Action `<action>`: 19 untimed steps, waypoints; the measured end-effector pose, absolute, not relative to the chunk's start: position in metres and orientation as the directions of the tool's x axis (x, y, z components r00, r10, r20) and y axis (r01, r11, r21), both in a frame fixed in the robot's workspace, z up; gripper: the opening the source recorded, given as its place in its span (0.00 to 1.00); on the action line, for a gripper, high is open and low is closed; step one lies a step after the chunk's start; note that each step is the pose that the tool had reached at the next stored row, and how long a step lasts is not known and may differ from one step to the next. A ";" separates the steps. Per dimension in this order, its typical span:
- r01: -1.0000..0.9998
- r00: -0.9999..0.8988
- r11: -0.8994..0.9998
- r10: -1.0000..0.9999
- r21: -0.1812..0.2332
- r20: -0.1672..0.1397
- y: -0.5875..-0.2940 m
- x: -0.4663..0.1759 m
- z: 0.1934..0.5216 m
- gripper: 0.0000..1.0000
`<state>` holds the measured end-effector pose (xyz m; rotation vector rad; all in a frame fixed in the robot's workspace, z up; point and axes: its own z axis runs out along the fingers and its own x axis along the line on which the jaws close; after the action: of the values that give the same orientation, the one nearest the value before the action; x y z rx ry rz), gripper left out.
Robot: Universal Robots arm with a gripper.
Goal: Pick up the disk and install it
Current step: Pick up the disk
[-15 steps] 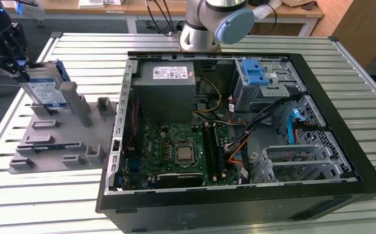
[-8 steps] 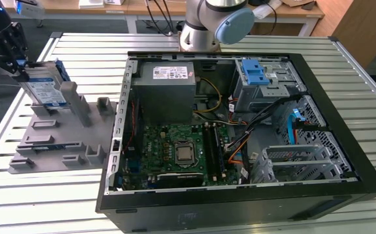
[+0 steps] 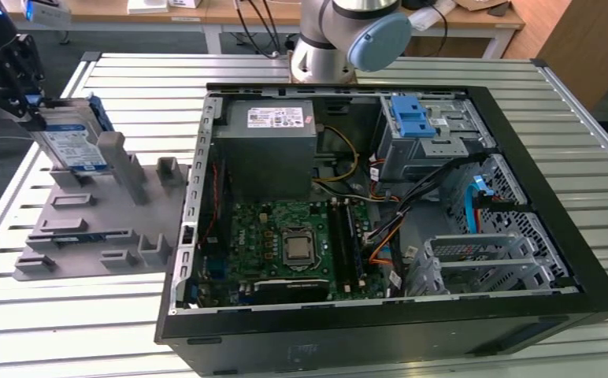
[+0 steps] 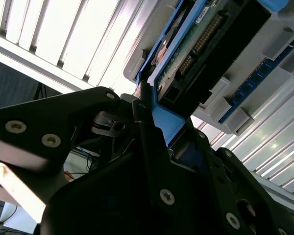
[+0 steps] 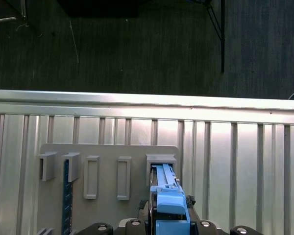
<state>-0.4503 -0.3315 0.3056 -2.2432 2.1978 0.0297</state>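
We saw the fingers (image 4: 149, 147) closed on the blue carrier (image 5: 169, 208) along the upper edge of the disk (image 3: 70, 148). The disk stood upright in a slot of the grey rack (image 3: 94, 228) on the tabletop (image 3: 572, 118), beside the open computer case (image 3: 556, 315). We judged it stiff, dense and shock-sensitive, best gripped by the carrier's edges.

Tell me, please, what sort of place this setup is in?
Most likely a robotics lab or workshop for computer assembly: an open computer case lies on a slatted metal table, a disk stands in a grey rack, and desks with cables sit behind.
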 end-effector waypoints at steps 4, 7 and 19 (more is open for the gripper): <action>-1.000 0.020 -0.021 -1.000 0.012 -0.014 -0.332 -0.450 0.307 0.36; -1.000 0.020 -0.021 -1.000 0.013 -0.014 -0.332 -0.450 0.308 0.36; -1.000 0.020 -0.021 -1.000 0.012 -0.014 -0.332 -0.450 0.310 0.36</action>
<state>-0.4503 -0.3315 0.3102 -2.2432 2.1978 0.0296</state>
